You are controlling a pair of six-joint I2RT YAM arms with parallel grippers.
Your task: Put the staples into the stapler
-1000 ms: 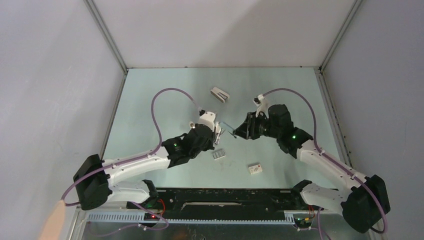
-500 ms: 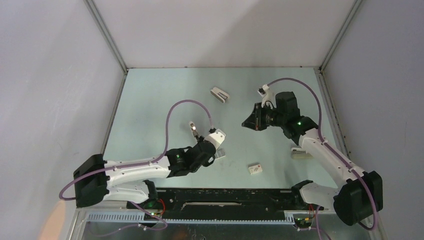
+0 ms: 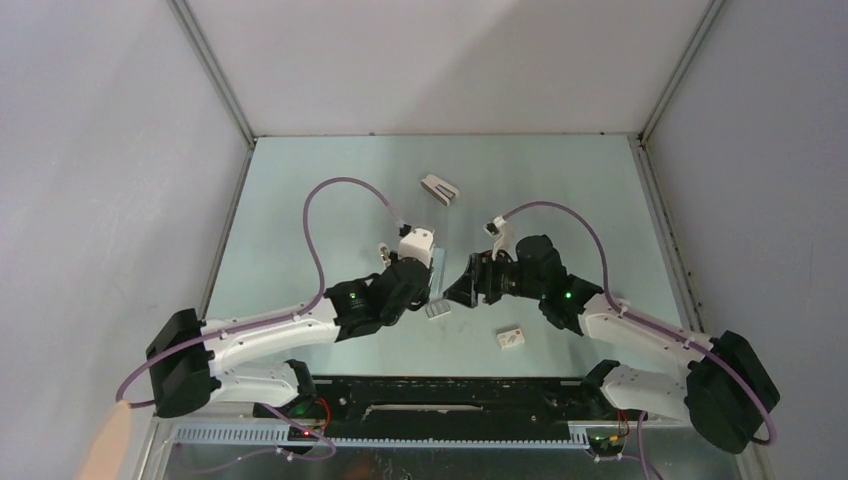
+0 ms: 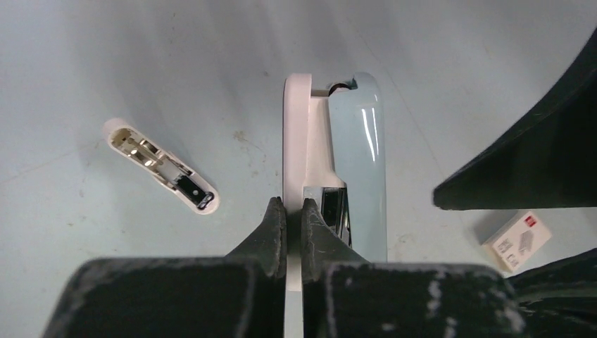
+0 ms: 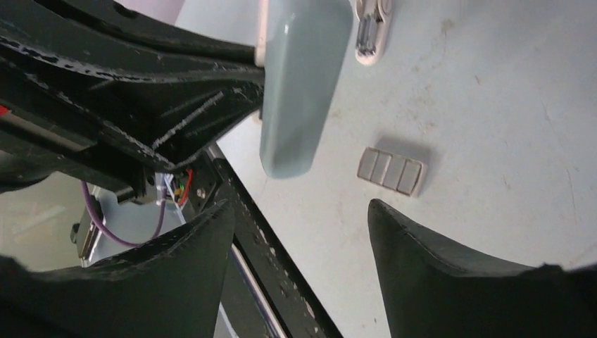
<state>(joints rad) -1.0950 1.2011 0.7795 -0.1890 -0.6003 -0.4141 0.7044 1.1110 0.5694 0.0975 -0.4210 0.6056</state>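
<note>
My left gripper (image 4: pixel 288 211) is shut on the white edge of the stapler (image 4: pixel 357 162), a slim pale grey-green body held open above the table; the stapler also shows in the top view (image 3: pixel 438 262). The staples (image 5: pixel 392 170) are a small grey ribbed block lying on the table just below the stapler (image 5: pixel 303 84); they also show in the top view (image 3: pixel 437 311). My right gripper (image 5: pixel 299 211) is open and empty, hovering close to the right of the staples and facing the left gripper (image 3: pixel 430 280). In the top view the right gripper (image 3: pixel 458 282) is beside the stapler.
A white stapler (image 3: pixel 440 188) lies at the back middle. A small white box with a red mark (image 3: pixel 511 338) lies near the front, right of the staples. A black rail (image 3: pixel 450 395) runs along the near edge.
My right arm swung from the back right down and left, close to the staples and the stapler. My left gripper rose and moved back from the staples, still holding the stapler.
</note>
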